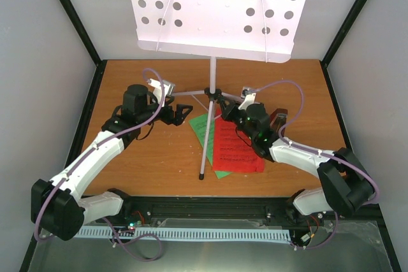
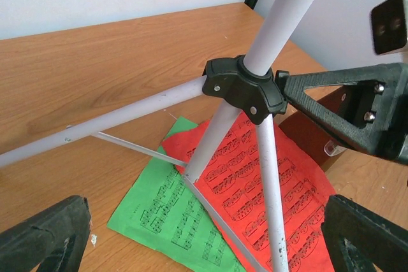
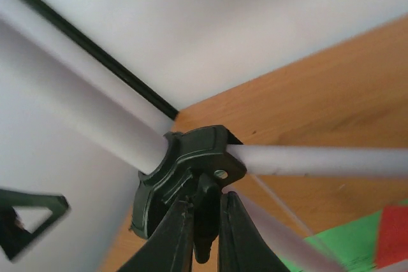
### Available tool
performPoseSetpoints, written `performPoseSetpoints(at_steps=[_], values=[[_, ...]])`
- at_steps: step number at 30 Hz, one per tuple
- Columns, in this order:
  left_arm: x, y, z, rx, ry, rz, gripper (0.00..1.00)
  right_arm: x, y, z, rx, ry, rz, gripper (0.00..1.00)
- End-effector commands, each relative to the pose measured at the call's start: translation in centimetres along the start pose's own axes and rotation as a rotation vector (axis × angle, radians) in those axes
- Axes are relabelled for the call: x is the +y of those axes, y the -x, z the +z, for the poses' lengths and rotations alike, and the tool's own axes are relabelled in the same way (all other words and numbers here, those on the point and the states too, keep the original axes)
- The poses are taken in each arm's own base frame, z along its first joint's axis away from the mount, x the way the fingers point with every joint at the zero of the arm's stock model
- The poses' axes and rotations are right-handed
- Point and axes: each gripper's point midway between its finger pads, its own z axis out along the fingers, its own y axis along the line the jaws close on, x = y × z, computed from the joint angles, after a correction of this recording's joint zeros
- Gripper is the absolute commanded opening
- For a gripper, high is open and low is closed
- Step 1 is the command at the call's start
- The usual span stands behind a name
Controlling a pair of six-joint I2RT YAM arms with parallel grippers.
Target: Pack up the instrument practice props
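The stand (image 1: pixel 212 74) stands upright in the middle of the worktop (image 1: pixel 146 164). The right pincer (image 3: pixel 205 211) pinches its black hub (image 3: pixel 185 164). The left pincer (image 2: pixel 204 240) gapes wide, empty, just left of the hub.

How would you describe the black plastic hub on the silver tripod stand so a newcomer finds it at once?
Start at the white perforated tray high in the overhead view and follow its silver pole down. Where the three legs spread sits the black plastic hub. It alone is black and lobed among smooth silver tubes, with the right gripper closed on it.
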Motion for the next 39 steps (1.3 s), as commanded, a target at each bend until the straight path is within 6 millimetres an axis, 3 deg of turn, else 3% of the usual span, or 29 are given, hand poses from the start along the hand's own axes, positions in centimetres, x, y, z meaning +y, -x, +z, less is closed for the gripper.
performPoseSetpoints(at_steps=[1,7,14,18,20,23,26,30,35,39], values=[[0.1,0.3,0.2,-0.005,0.006,0.028,0.99,-1.2,-0.6,-0.5,-0.025,-0.052,-0.545,0.03],[0.3,0.2,0.2,-0.004,0.011,0.03,0.99,-0.6,-1.2,-0.6,-0.05,-0.017,-1.02,0.03],[0.4,0.1,0.3,0.001,0.018,0.03,0.99,-0.5,-0.5,0.4,-0.04,-0.1,-1.517,0.04],[0.5,0.0,0.4,0.002,0.022,0.03,0.99,-0.2,0.0,0.9,-0.04,-0.153,-1.708,0.09],[0.6,0.0,0.4,0.004,0.026,0.031,1.0,0.5,0.4,0.5,-0.074,-0.15,-1.705,0.14],[0.8,-0.1,0.5,0.007,0.032,0.031,0.99,2.3,1.0,-0.8,-0.133,-0.083,-1.572,0.34],[0.9,-0.2,0.6,0.01,0.035,0.03,0.99,4.1,1.5,-3.2,-0.194,0.009,-1.328,0.55],[0.7,-0.3,0.7,0.015,0.025,0.026,0.99,3.6,1.7,-5.5,-0.213,0.047,-0.932,0.68],[0.6,-0.4,0.8,0.019,0.014,0.021,0.99,1.9,2.0,-6.2,-0.199,0.029,-0.445,0.76],[0.5,-0.3,0.7,0.015,0.012,0.022,1.0,3.2,2.8,-5.9,-0.199,0.108,-0.091,0.81]])
